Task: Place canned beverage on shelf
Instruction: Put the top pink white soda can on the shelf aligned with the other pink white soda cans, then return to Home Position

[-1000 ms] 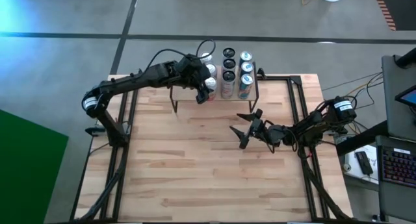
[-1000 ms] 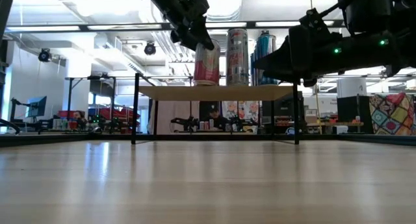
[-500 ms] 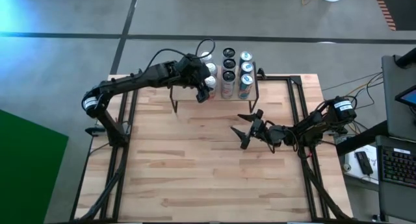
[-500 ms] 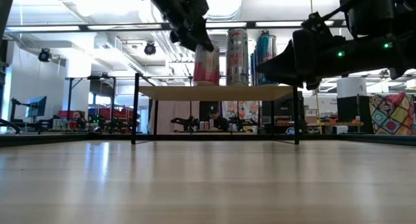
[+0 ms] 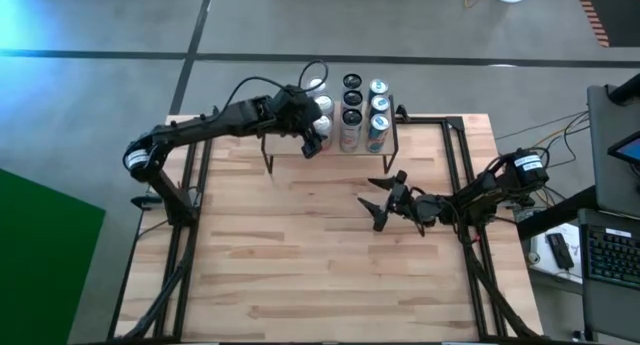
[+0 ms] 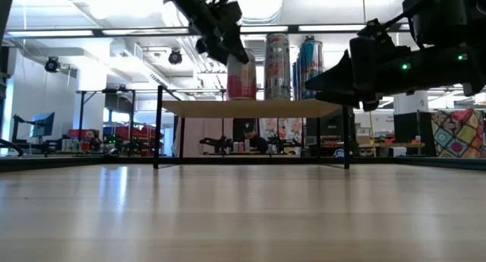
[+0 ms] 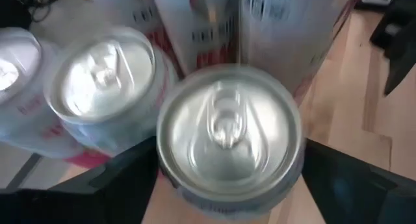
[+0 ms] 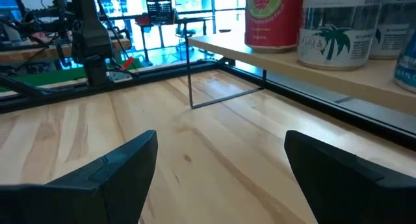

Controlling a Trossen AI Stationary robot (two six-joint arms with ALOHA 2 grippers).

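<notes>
Left hand (image 5: 312, 143) hovering over the shelf (image 6: 250, 107), fingers (image 7: 110, 185) spread on either side of a pink can (image 6: 241, 76), flanking it near the rim; whether the pads are pressing or just clear of the metal cannot be told. Can standing upright on the shelf's front left part, beside the other cans (image 5: 362, 115) ranked along the plank. Right hand (image 5: 382, 203) hanging above the bench (image 5: 300, 265) in front of the shelf, fingers (image 8: 104, 178) gaping wide, gripping nothing.
</notes>
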